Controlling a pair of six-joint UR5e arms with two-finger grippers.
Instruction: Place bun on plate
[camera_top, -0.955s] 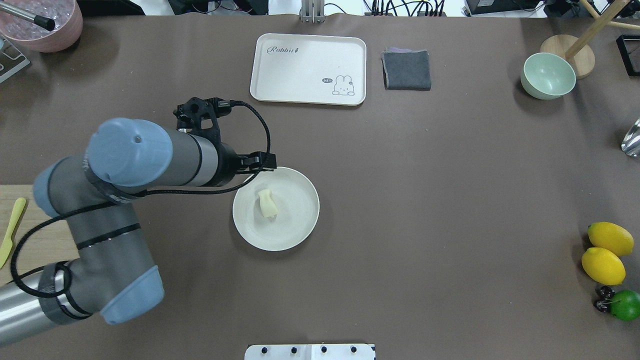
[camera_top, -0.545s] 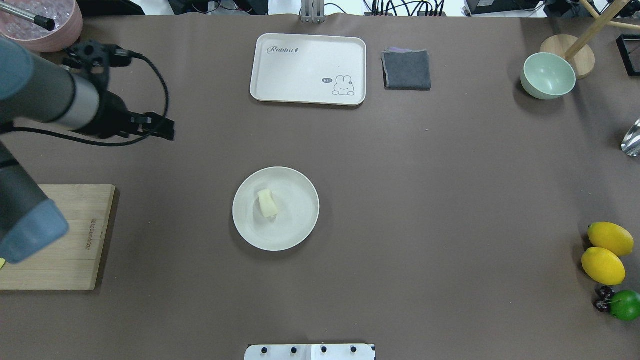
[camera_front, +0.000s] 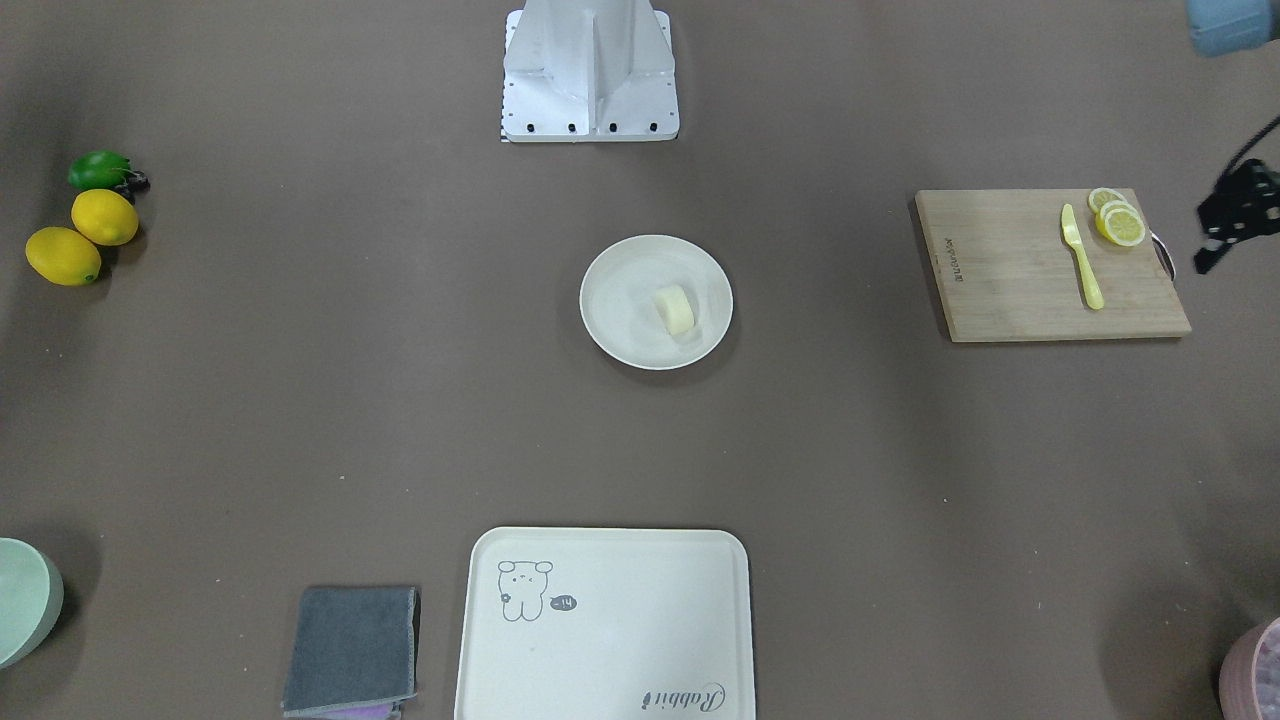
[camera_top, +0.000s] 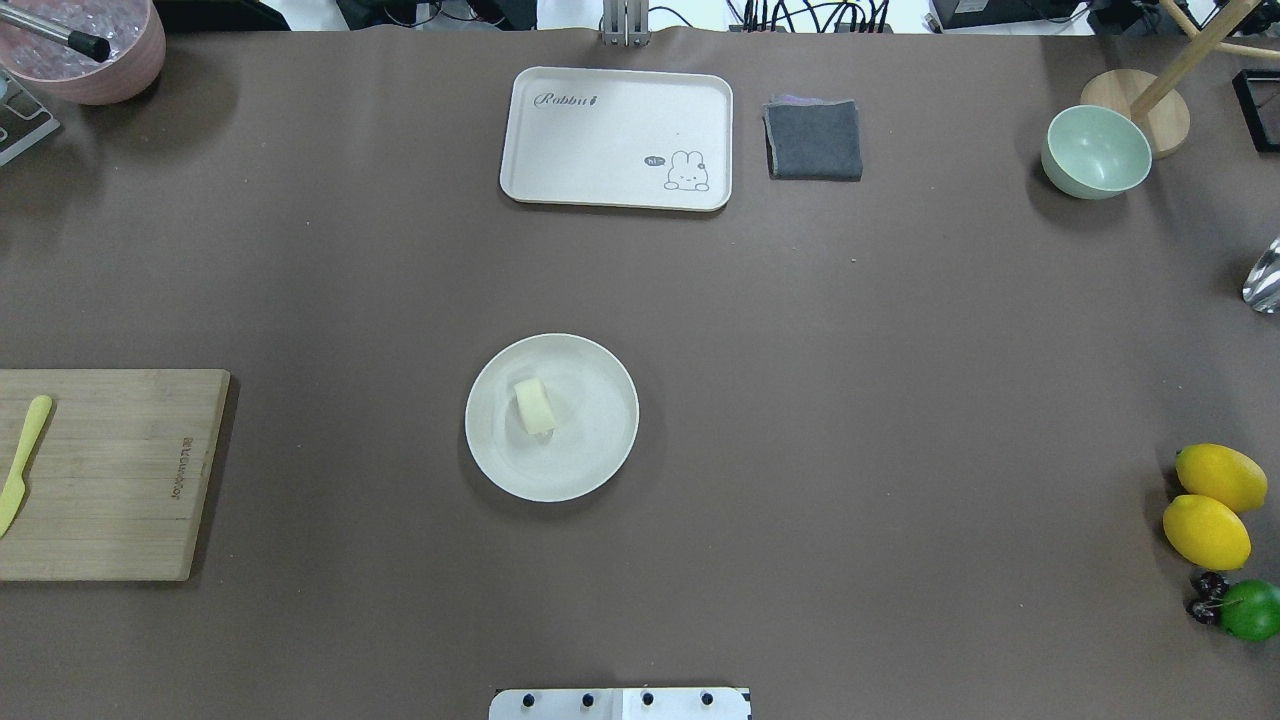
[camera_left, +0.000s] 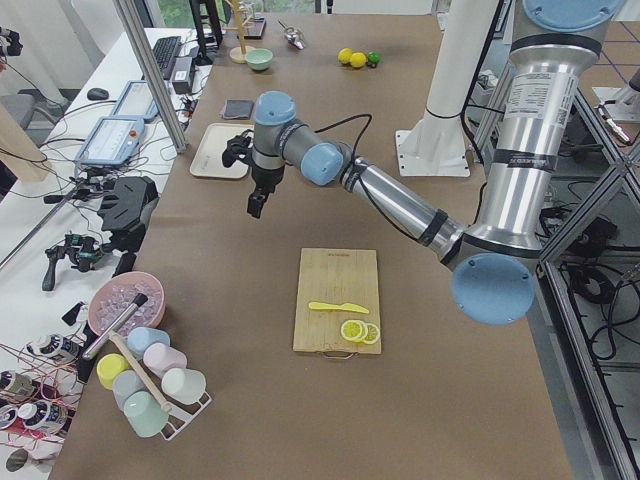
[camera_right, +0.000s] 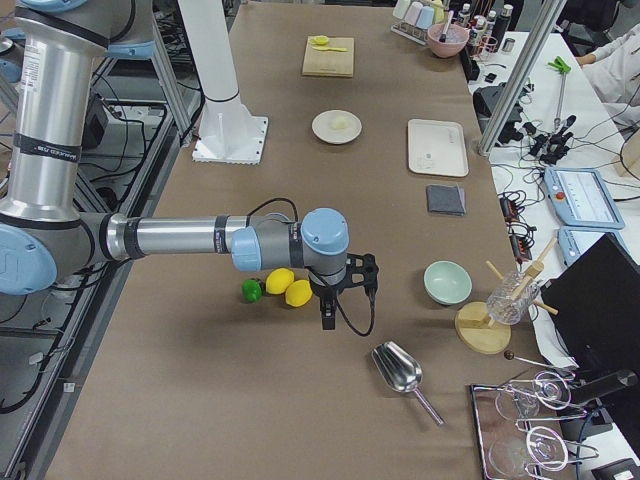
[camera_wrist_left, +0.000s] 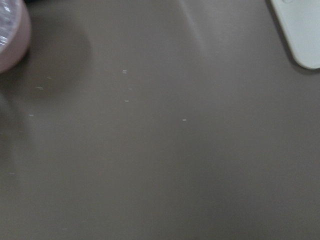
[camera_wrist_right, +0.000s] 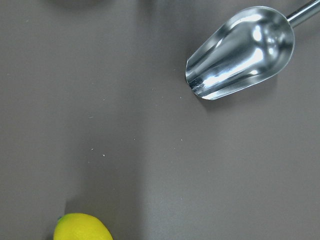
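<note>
The bun (camera_top: 534, 405), a small pale cream lump, lies on the round cream plate (camera_top: 600, 440) a little left of its centre, with nothing touching it. The front view shows the same bun (camera_front: 675, 308) on the plate (camera_front: 615, 300). My left gripper (camera_front: 1208, 258) hangs far off at that view's right edge, beyond the cutting board; I cannot tell whether it is open or shut. My right gripper (camera_right: 327, 315) hovers near the lemons, far from the plate, and its state cannot be told. Neither arm appears in the overhead view.
A cream tray (camera_top: 617, 138), grey cloth (camera_top: 813, 140) and green bowl (camera_top: 1096, 150) sit along the far side. A cutting board (camera_top: 110, 475) with a yellow knife (camera_top: 20, 465) lies left. Lemons (camera_top: 1215, 505) and a metal scoop (camera_wrist_right: 240, 52) are right.
My left arm has swung away from the plate to the left and left the overhead view. The bun stays on the plate, unmoved.
</note>
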